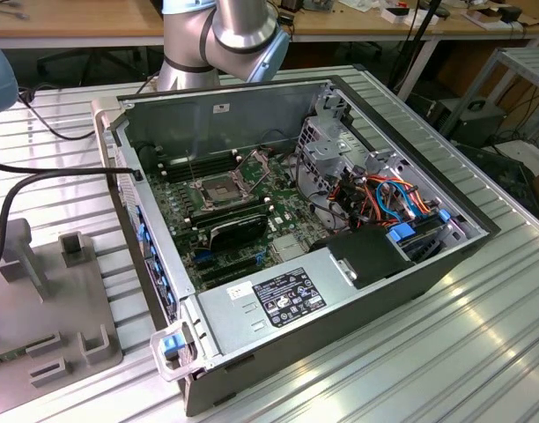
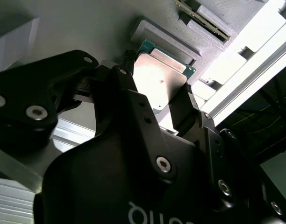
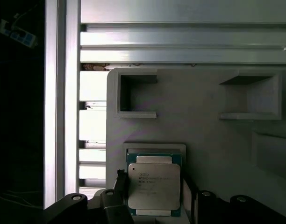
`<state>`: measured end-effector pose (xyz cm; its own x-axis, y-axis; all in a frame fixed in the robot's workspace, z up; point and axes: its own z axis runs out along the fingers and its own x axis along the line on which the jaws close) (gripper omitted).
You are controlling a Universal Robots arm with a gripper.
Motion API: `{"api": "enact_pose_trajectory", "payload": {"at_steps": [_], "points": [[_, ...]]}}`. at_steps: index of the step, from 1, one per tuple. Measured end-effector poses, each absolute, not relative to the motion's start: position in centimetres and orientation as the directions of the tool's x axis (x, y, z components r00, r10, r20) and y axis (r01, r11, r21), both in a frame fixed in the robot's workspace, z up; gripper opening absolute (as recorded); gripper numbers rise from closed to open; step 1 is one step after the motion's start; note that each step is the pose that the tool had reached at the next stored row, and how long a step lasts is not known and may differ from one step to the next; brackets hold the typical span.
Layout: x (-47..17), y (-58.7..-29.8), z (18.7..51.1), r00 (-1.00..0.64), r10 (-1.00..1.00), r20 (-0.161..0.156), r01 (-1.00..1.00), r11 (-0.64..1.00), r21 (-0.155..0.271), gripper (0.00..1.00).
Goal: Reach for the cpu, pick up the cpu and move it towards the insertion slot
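The exterior view looks down slantwise across the bench [image 1: 481, 352] at the open computer case [image 1: 208, 115]; both wrist views sit close over the cpu [image 3: 153, 184] [image 2: 159, 86] and pincer [image 3: 153, 191] [image 2: 158, 74].

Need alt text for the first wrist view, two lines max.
The cpu, silver lid up on its green board, lies in a raised grey holder, with the black tool straddling it. The holder is part of a grey fixture plate that rests on a slatted aluminium table.
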<state>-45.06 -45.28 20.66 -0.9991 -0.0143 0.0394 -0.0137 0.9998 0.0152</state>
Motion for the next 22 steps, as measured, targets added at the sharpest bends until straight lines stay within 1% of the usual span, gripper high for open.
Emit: {"api": "enact_pose_trajectory", "payload": {"at_steps": [22], "points": [[-45.05,-45.28,21.62,-0.999,-0.014,0.040,-0.014,1.000,0.015,0.55]]}}
